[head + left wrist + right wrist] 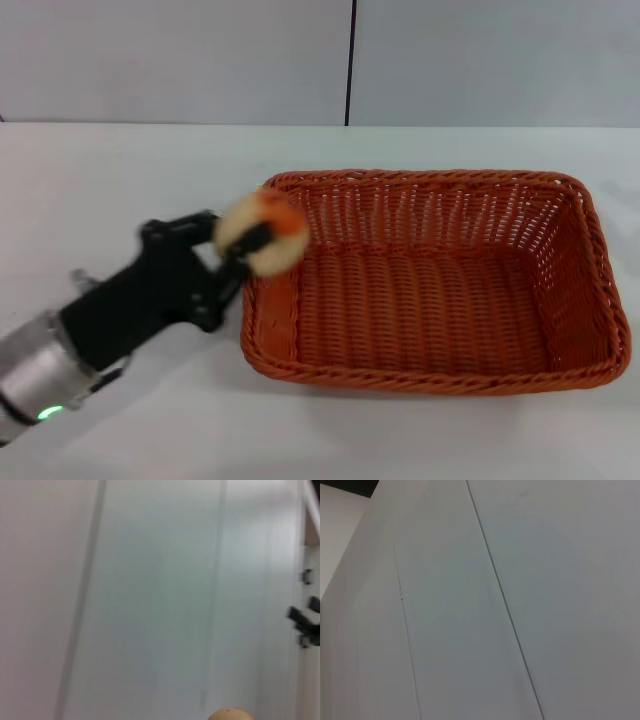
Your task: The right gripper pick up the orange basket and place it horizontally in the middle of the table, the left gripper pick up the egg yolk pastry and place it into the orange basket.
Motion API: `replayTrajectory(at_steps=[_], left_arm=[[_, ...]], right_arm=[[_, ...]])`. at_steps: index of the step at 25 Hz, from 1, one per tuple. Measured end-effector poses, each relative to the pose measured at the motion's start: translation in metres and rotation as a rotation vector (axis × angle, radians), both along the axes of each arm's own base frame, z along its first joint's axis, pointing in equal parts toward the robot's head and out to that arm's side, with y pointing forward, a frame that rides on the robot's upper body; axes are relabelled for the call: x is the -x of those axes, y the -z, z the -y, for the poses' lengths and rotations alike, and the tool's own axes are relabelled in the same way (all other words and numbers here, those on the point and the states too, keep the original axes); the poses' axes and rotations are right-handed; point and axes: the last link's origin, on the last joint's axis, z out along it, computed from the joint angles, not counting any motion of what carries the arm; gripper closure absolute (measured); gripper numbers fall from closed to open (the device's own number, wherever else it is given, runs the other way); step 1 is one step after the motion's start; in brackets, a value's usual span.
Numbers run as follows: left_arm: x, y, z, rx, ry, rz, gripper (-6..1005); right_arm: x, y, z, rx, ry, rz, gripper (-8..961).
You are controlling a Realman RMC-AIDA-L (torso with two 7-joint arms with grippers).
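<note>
The orange basket (430,285) lies lengthwise on the white table (120,170), right of centre in the head view. My left gripper (240,248) reaches in from the lower left and is shut on the egg yolk pastry (262,233), a cream ball with an orange top. The pastry hangs above the basket's left rim. A beige sliver of the pastry (231,713) shows in the left wrist view against a pale wall. The right gripper is out of view; its wrist view shows only wall panels.
A grey wall with a dark vertical seam (350,60) stands behind the table's far edge. Bare white tabletop lies left of the basket and in front of it.
</note>
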Motion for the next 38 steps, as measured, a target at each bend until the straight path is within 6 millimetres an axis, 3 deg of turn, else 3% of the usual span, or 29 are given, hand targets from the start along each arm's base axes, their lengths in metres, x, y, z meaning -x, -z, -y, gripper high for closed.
replayTrajectory(at_steps=[4,7,15,18,21,27,29,38], left_arm=[[-0.015,0.022,-0.005,0.063,0.038,-0.035,811],[-0.016,0.028,-0.004,0.067,0.031,-0.046,818],[-0.009,0.028,0.002,0.055,-0.003,-0.045,639],[0.004,0.016,0.008,0.0,-0.054,-0.026,572],[0.03,-0.011,0.017,-0.138,-0.163,-0.007,467],[0.088,-0.064,0.059,-0.445,-0.463,0.012,248],[0.097,-0.071,0.07,-0.5,-0.524,0.011,172],[0.127,-0.095,0.119,-0.746,-0.757,0.011,172]], right_arm=[[-0.002,0.003,0.002,0.005,0.006,-0.013,462],[-0.003,0.005,0.003,0.005,0.007,-0.017,464],[-0.003,0.005,0.003,-0.002,0.006,-0.013,430],[-0.006,0.005,0.005,-0.011,0.017,0.002,413],[-0.012,0.002,0.009,-0.043,0.047,0.016,396],[-0.038,0.002,0.015,-0.14,0.196,0.006,361],[-0.05,0.007,0.013,-0.187,0.278,0.057,350],[-0.078,0.022,0.014,-0.362,0.492,0.086,298]])
